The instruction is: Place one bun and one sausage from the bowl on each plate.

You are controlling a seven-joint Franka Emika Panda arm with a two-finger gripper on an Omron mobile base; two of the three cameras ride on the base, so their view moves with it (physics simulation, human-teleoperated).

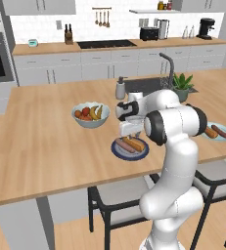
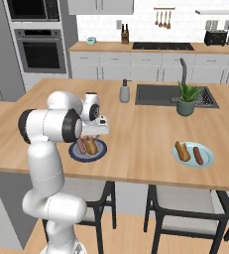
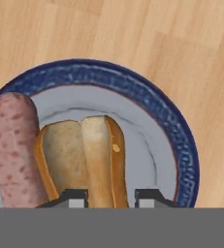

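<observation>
Fingertips [image 3: 76, 197] stand slightly parted astride the near end of the bun [image 3: 84, 160]; whether they press it or have let go cannot be told. Gripper [image 3: 111, 198] hangs just above the dark blue plate [image 3: 181, 140], where the bun lies touching a sausage [image 3: 9, 150]. The pale plate [image 2: 208, 159] well apart carries its own pair.

Risk, as judged: a lift with the fingers not clear would drag the bun off the plate or nudge the sausage over the rim.
</observation>
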